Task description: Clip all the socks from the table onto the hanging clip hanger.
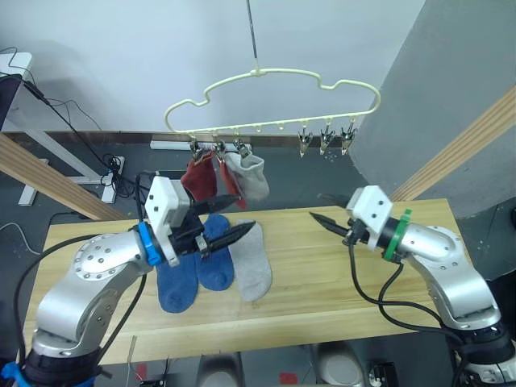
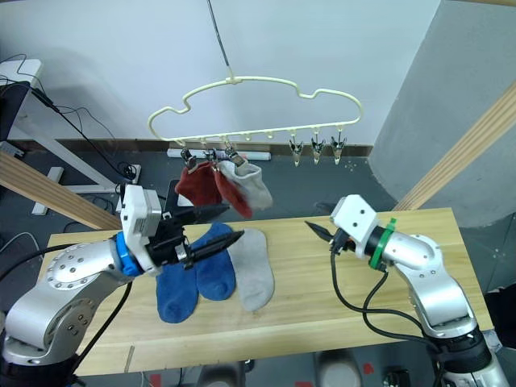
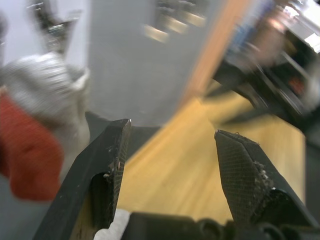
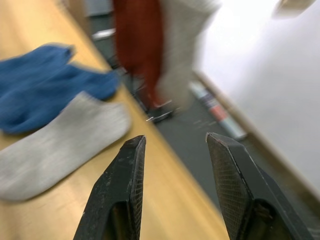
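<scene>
Three socks hang already from the hanger [image 1: 274, 101] in the upper middle of the head views: two red [image 1: 199, 177] and one grey [image 1: 251, 176], bunched on the left clips. Three more lie on the tabletop [image 1: 339, 274] at centre left: two blue [image 1: 197, 266] and a grey one [image 1: 251, 262] just beside them.

Both hands are empty. The left hand [image 1: 219, 235] hovers over the blue socks, fingers apart; the right hand [image 1: 326, 208], at centre right, is also parted and well apart from any sock.

Risks, as I judge them: the blue socks overlap, so a pinch there may lift both or drag one off the edge. The hanger swings free on its thin hook, so pushing a sock at a clip may set it swaying and spoil the aim, or knock the hung socks loose. The three free clips [image 1: 326, 141] sit at the right, away from the socks.

Hard to make out: whether the hung socks each have their own clip, since the red pair overlaps. Both wrist views are blurred, and the hook's top is cut off.
</scene>
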Tool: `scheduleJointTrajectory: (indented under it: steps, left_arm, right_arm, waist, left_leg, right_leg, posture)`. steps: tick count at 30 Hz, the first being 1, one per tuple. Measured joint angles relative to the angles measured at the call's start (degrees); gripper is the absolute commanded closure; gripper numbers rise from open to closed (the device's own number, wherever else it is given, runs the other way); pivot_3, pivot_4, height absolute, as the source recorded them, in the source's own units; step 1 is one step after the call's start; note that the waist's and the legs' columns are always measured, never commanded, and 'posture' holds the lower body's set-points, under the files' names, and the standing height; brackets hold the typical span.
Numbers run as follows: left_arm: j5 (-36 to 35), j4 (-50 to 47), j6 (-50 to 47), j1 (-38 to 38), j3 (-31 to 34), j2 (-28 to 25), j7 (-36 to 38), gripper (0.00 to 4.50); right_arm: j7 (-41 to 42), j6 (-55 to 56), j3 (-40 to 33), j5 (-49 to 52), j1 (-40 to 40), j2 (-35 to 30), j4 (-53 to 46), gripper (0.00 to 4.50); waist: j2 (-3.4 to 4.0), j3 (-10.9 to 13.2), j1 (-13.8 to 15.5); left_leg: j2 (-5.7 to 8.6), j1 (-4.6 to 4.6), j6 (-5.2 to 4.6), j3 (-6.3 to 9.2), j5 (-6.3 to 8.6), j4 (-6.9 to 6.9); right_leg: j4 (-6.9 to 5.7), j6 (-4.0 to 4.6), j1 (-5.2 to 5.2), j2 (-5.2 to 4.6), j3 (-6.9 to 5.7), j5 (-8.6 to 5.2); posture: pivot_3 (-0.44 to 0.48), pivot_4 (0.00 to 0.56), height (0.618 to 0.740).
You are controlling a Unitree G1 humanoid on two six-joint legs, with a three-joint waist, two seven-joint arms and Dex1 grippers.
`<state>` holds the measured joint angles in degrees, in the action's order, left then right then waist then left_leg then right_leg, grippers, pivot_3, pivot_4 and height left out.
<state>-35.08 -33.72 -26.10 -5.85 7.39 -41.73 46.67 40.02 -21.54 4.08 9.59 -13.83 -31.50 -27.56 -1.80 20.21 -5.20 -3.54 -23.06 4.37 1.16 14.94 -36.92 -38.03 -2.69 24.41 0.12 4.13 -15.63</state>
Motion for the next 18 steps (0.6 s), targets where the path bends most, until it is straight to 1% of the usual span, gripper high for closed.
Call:
scheduleJointTrajectory:
  steps: [2, 3, 6, 10, 12, 15, 18]
  left_arm:
    - [0.0, -0.15, 2.31, 1.46, 1.08, -1.12, 2.93, 1.54]
    - [0.02, -0.25, 3.71, 2.33, 1.93, -1.6, 4.32, 1.54]
    - [-0.8, -0.53, 4.93, 3.24, 5.1, -3.34, 6.34, 1.54]
    - [-3.24, -0.72, 3.3, 3.83, 8.76, -3.09, 3.95, 1.54]
    - [-3.05, -1.42, 3.16, 5.88, 10.15, -1.67, 1.71, 1.54]
    - [-2.58, -2.16, 3.24, 7.5, 10.22, -0.3, -0.18, 1.54]
    - [-2.02, -3.05, 3.95, 7.86, 10.09, 0.68, -1.6, 1.54]
  right_arm:
    - [-0.04, -1.65, -1.91, 3.17, -0.18, 0.11, -2.03, 2.52]
    - [-0.06, -3.28, -2.92, 5.03, -0.54, 0.11, -3.17, 2.52]
    - [-1.25, -10.32, -5.31, 10.49, -3.06, 0.2, -5.92, 2.52]
    - [-3.76, -13.74, -4.69, 12.02, -4.96, 1.44, -6.95, 2.52]
    - [-6.72, -15.5, -3.21, 11.8, -6.61, 4.0, -6.93, 2.52]
    - [-10.05, -17.3, -0.33, 11.6, -7.87, 7.13, -6.76, 2.52]
    - [-13.09, -17.96, 1.87, 10.03, -8.28, 10.11, -5.7, 2.52]
  waist:
    - [0.0, 0.0, -0.02]
    - [0.01, 0.0, -0.04]
    - [0.0, 0.0, 0.11]
    - [0.0, -0.01, 0.19]
    - [-0.02, -0.02, -0.01]
    - [-0.02, -0.02, 0.23]
    - [-0.07, -0.06, 0.54]
  left_leg:
    - [-0.02, 0.0, -0.02, -0.01, 0.01, -0.02]
    - [-0.03, 0.0, -0.02, -0.02, 0.01, -0.02]
    - [-0.04, -0.01, -0.09, 0.03, 0.04, -0.03]
    - [-0.01, -0.03, -0.13, 0.0, 0.07, -0.03]
    - [-0.03, -0.02, -0.13, -0.01, 0.07, -0.02]
    - [-0.04, -0.19, -0.05, 0.1, 0.03, -0.01]
    - [-0.01, -0.63, 0.02, 0.11, -0.02, -0.16]
  right_leg:
    - [0.0, 0.0, 0.0, 0.0, 0.0, 0.0]
    - [0.0, 0.0, 0.0, 0.01, 0.01, 0.0]
    - [-0.02, 0.02, 0.0, 0.01, -0.04, 0.01]
    - [0.01, 0.02, 0.0, 0.0, -0.01, 0.01]
    - [0.02, 0.13, 0.0, -0.01, 0.01, 0.08]
    - [-0.02, 0.27, 0.18, 0.01, -0.09, 0.16]
    - [-0.14, 0.28, 0.6, -0.04, -0.12, 0.17]
  posture:
    - [-0.174, 0.339, 0.74]
    - [-0.163, 0.331, 0.74]
    - [-0.151, 0.322, 0.74]
    - [-0.129, 0.316, 0.74]
    - [-0.123, 0.316, 0.74]
    - [-0.115, 0.318, 0.74]
    - [-0.107, 0.318, 0.74]
